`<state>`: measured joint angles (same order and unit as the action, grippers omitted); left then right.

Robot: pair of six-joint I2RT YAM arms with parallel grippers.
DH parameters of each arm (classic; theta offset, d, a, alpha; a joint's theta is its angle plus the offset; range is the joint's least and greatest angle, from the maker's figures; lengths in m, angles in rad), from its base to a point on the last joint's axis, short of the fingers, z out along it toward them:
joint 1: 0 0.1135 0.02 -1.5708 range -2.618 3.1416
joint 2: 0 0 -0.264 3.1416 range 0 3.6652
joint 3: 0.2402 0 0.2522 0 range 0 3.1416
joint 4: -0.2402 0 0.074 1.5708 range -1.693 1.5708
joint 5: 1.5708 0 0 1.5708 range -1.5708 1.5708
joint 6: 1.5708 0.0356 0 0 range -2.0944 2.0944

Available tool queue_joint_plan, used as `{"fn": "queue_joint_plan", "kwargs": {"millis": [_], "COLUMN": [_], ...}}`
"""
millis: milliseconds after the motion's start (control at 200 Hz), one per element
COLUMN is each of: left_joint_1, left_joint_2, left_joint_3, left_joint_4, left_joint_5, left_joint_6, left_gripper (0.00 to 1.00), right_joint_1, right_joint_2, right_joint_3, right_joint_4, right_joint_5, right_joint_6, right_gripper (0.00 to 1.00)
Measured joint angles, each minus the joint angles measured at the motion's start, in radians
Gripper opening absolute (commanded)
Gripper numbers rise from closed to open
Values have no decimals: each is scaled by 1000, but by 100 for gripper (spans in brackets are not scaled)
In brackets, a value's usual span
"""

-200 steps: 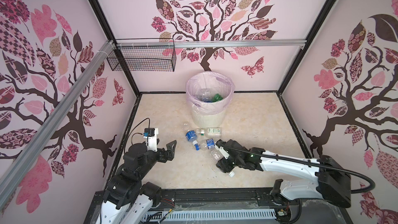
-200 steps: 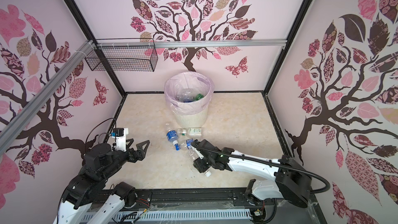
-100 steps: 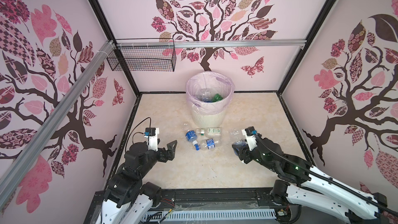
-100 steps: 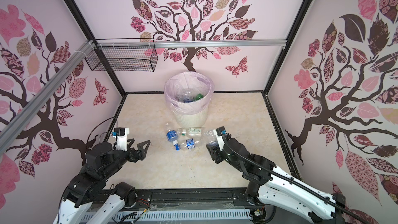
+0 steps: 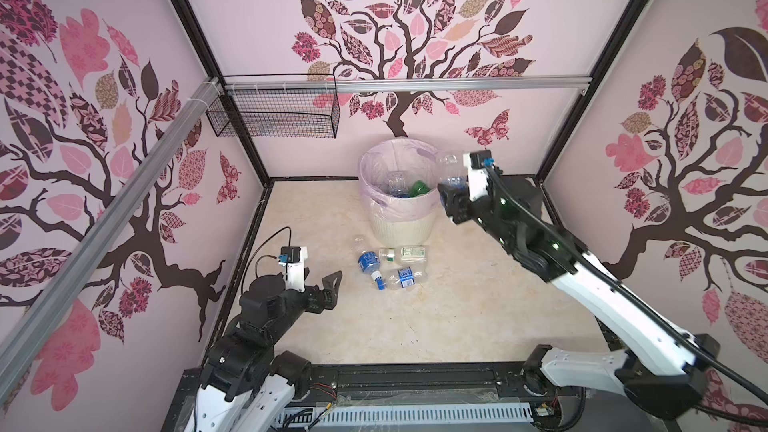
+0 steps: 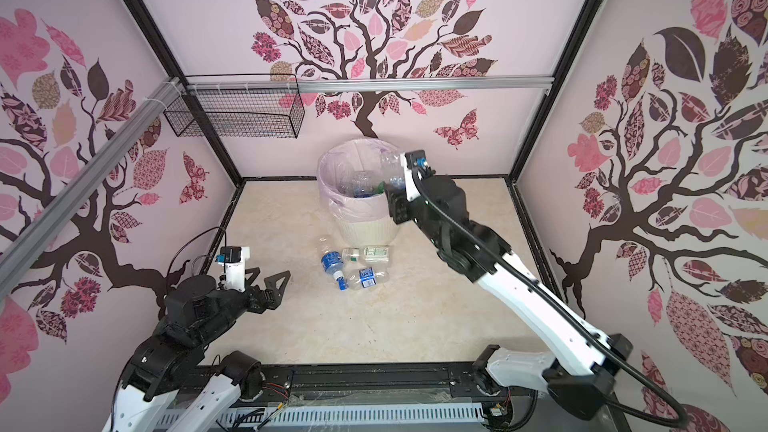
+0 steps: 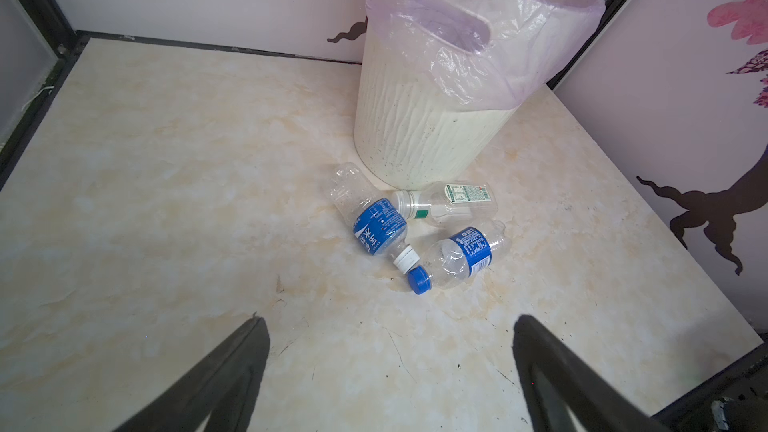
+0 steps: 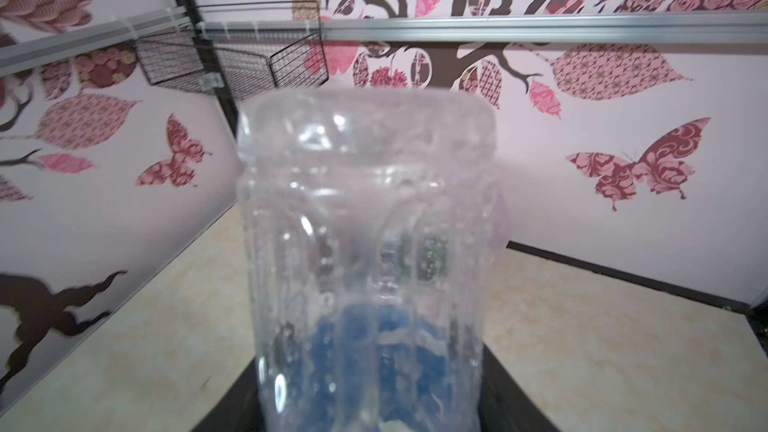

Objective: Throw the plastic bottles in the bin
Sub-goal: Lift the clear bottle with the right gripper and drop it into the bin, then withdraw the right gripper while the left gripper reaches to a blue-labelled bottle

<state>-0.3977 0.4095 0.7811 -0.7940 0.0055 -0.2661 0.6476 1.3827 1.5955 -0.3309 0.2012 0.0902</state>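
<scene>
Beige floor point(image 5: 457, 309); clear bottle point(image 5: 449, 164) upright, base up, by bin point(image 5: 401, 228).

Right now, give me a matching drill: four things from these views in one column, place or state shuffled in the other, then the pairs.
Things
1. green bottle
2. blue-capped bottle
3. raised clear bottle
4. left gripper

Place or state
A. open, holding nothing
B. lying on the floor on the near side of the bin
C. in the right gripper, at the bin's rim
D. inside the bin

Pairs: 1-D, 2-B, 3-C, 4-A
</scene>
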Motion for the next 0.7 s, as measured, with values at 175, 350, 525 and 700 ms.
{"fn": "queue_joint_plan", "kwargs": {"millis": [175,350,525,700], "left_joint_1": [0,0,0,0], "left_joint_2": [-11,-10,9,58], "left_joint_3": [0,0,0,0], "left_joint_4": [0,0,1,4], "left_joint_5": [0,4,7,11], "left_joint_6": [0,0,-2,-19], "left_gripper": [96,96,96,95], "right_joint_1": [-75,-71,-67,-67], "right_joint_2": [491,557,289,36], "right_joint_3": [652,747,327,87], "right_joint_4": [-222,-379,-286,-221], "right_joint_5": [-137,-187,-195,-190], "right_joint_6": [-6,-17,-23,-19], "right_gripper": [94,96,99,99]}}
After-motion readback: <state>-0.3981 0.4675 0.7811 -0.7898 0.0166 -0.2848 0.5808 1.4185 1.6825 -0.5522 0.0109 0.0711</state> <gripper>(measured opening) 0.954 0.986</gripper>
